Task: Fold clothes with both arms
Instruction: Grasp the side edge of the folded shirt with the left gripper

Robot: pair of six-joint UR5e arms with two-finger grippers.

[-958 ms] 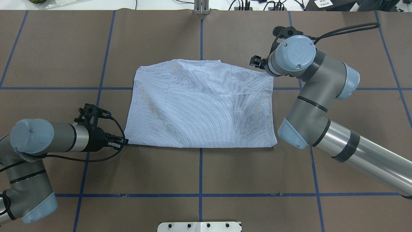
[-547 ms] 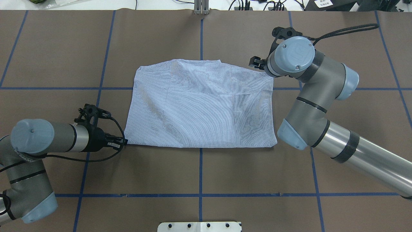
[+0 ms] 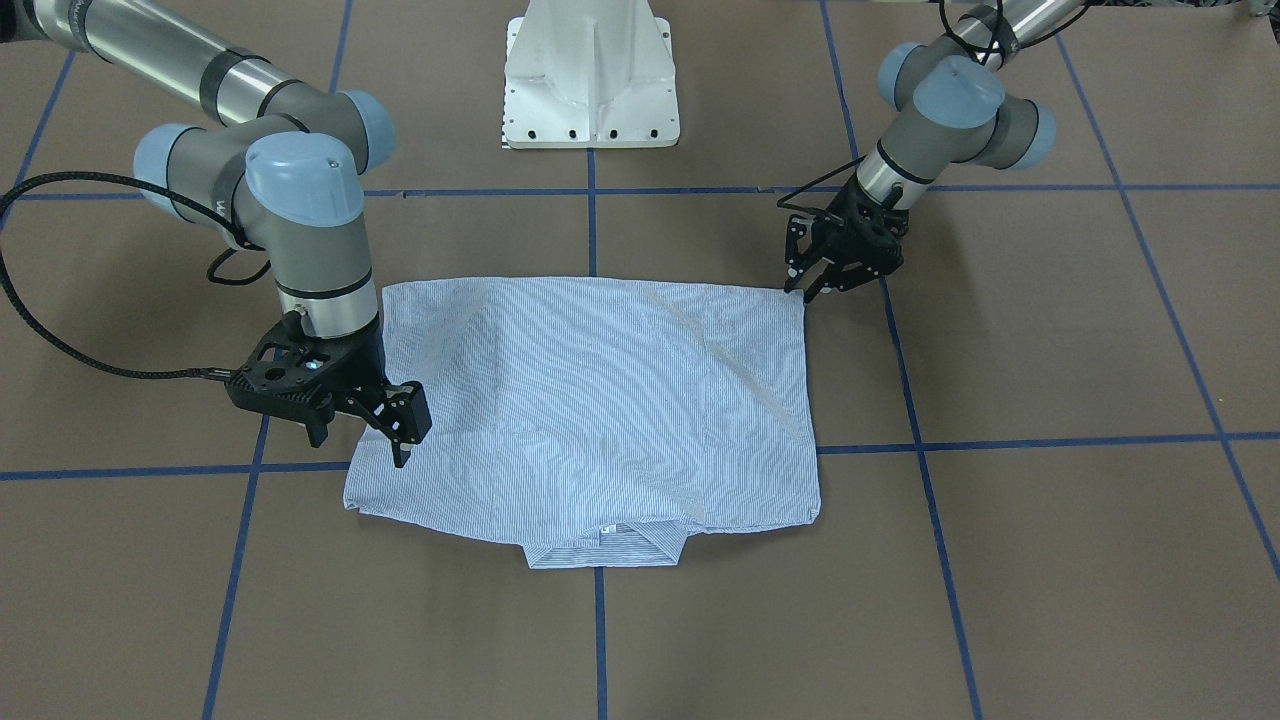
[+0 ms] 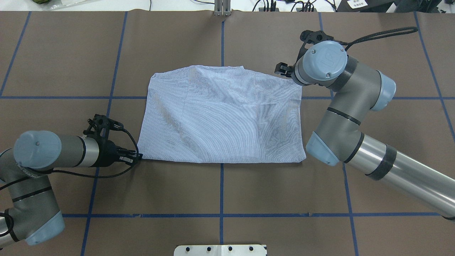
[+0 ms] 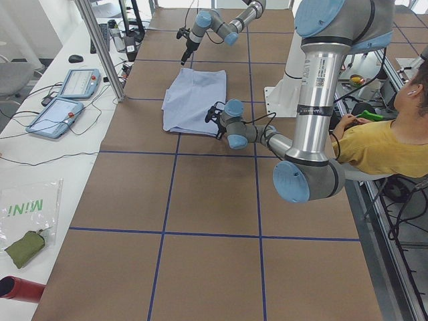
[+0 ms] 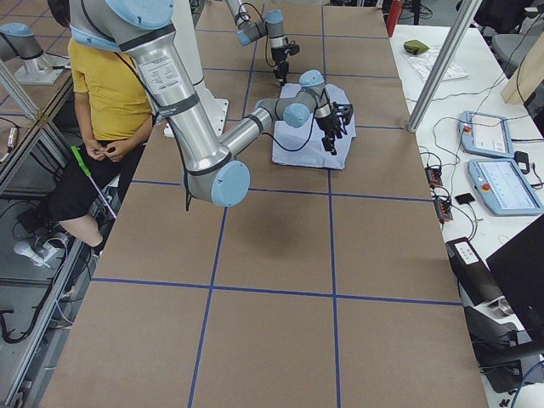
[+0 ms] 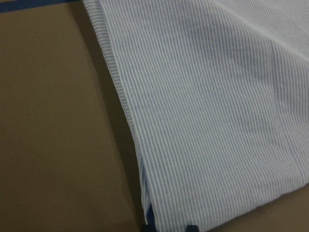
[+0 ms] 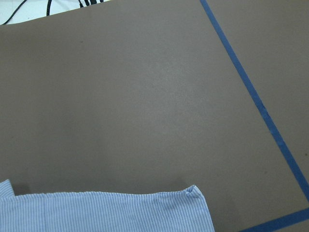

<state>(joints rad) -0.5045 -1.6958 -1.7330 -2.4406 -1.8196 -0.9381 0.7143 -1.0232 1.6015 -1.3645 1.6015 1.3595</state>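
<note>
Brown table [image 4: 220, 188]: shirt [image 4: 220, 121] collar [image 3: 603, 548] points away, long axis crosswise.

The left arm [image 4: 67, 153] and right arm [image 4: 341, 121] are silver-grey tubes with black bands and rounded pale blue joint caps dotted with small screws. Black cables [image 3: 150, 376] loop beside the black left gripper [image 3: 803, 293] and right gripper [image 3: 358, 452].
</note>
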